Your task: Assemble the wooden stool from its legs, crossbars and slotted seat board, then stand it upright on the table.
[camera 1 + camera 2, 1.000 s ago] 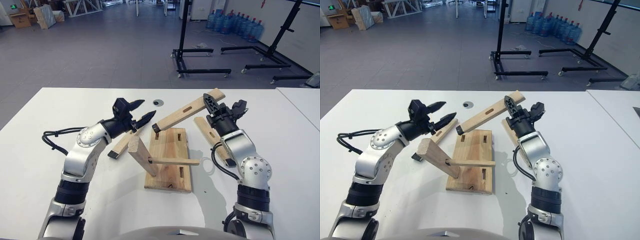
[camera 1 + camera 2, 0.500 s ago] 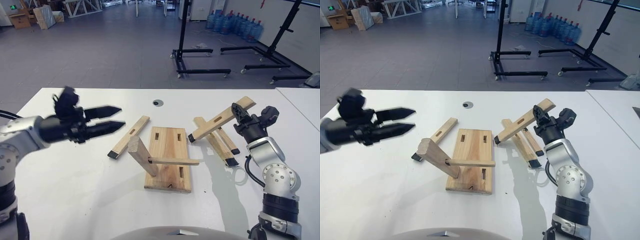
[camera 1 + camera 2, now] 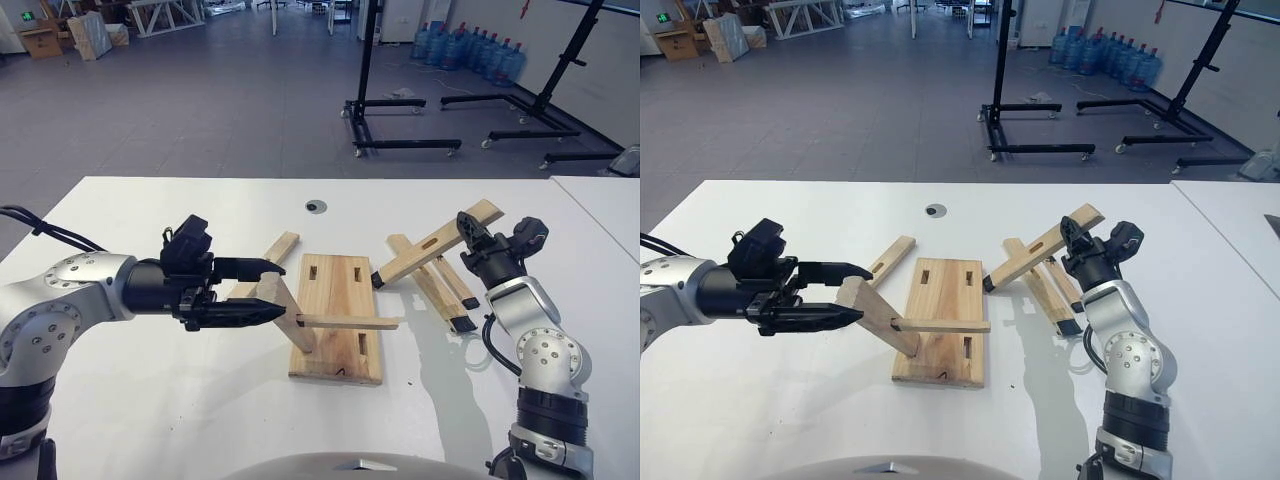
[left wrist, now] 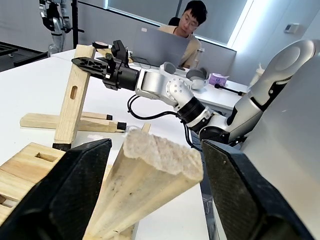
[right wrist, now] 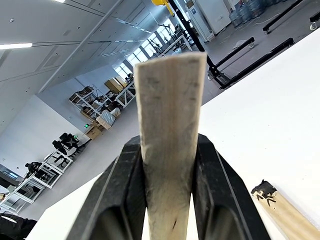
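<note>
The slotted seat board [image 3: 336, 281] lies flat mid-table. One leg [image 3: 285, 312] stands tilted in it, with a thin crossbar [image 3: 352, 322] jutting from it to the right. My left gripper [image 3: 287, 290] is open, its fingers [image 4: 70, 195] on either side of that leg's top end [image 4: 161, 156] with gaps showing. My right gripper [image 3: 479, 237] is shut on a slotted leg [image 3: 428, 246], held slanting with its black foot low by the board's right edge; its fingers [image 5: 125, 200] clamp the leg's wood [image 5: 170, 145]. A loose leg [image 3: 277, 246] lies left of the board, partly hidden.
One more leg and a thin crossbar lie side by side on the table under the held one. A round cable hole [image 3: 316, 206] sits in the white table [image 3: 150, 215] behind the board. Black wheeled stands [image 3: 400, 120] are on the floor beyond. Another table [image 3: 610, 205] adjoins at the right.
My left arm swung out to the far left, then came back to straddle the standing leg's top. My right gripper carried its leg from over the board to the right, then held nearly still.
</note>
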You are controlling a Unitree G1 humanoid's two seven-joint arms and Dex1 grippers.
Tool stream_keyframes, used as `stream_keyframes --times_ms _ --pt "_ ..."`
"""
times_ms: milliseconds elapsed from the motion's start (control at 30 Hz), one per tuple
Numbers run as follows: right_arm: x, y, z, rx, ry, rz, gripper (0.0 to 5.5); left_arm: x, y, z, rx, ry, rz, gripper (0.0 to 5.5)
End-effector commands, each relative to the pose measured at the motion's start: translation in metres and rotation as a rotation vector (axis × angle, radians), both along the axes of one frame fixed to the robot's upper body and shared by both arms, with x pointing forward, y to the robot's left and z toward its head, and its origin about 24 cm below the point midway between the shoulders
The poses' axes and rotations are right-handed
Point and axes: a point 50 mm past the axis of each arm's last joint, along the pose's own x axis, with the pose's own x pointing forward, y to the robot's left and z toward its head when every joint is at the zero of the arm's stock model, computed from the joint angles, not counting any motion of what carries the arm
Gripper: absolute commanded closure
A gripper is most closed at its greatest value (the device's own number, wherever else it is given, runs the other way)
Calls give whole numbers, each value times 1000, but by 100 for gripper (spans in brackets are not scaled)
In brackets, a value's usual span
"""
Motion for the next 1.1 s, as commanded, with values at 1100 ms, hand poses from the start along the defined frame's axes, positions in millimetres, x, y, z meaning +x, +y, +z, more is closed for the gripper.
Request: stream_keyframes --times_ms 1100 --pt "-42 40 34 -527 -293 257 450 4 -72 -72 149 -316 442 336"
